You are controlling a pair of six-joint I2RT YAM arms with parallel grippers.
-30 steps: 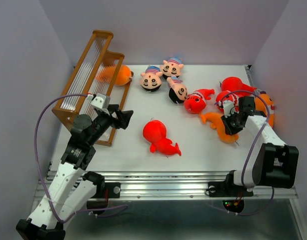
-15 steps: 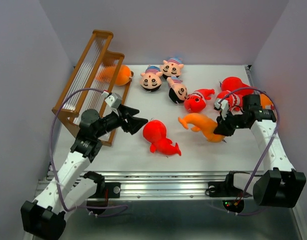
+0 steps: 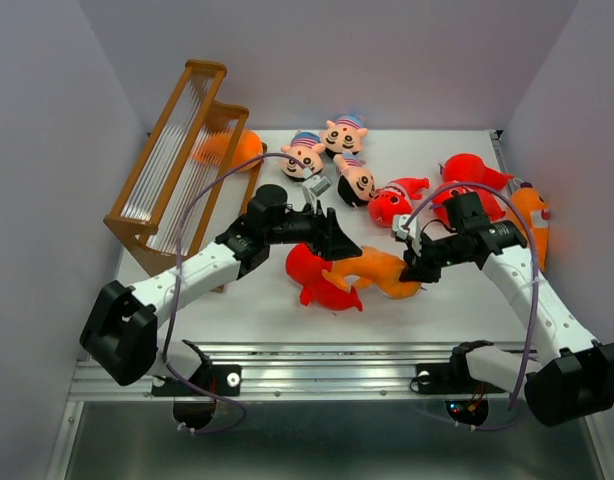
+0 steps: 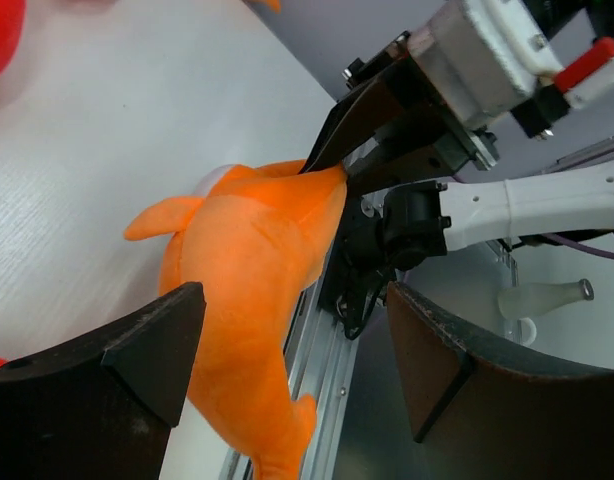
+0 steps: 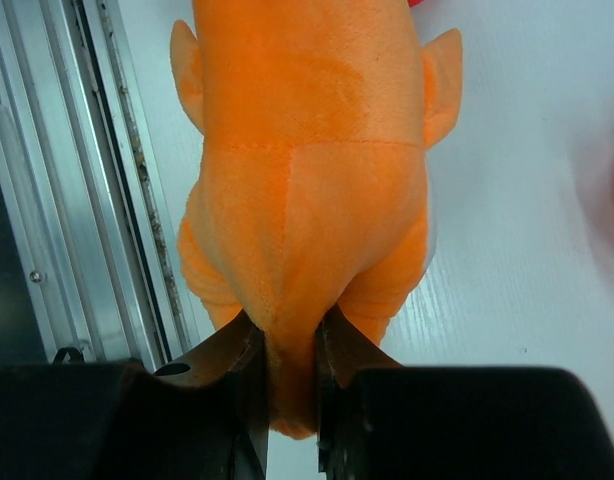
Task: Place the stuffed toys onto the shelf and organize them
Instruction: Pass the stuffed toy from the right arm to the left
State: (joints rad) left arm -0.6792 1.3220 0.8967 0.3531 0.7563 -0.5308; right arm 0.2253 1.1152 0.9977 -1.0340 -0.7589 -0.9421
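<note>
My right gripper (image 3: 411,270) is shut on an orange stuffed toy (image 3: 372,270) and holds it over the table's middle; the pinched plush fills the right wrist view (image 5: 307,180). My left gripper (image 3: 342,247) is open and empty, its jaws still above that toy's far end (image 4: 252,260). A red toy (image 3: 315,275) lies just under them. Three doll heads (image 3: 327,155) with striped caps, more red toys (image 3: 395,203) and another orange toy (image 3: 532,215) lie behind and to the right. One orange toy (image 3: 232,148) rests against the wooden shelf (image 3: 182,150) at the far left.
The metal rail (image 3: 327,365) runs along the table's near edge. Grey walls close in the table at the back and on both sides. Purple cables (image 3: 202,215) loop off both arms.
My right gripper has carried the orange toy left from the right-side pile to the middle. My left arm has swung right from beside the shelf until its open jaws are near the toy.
</note>
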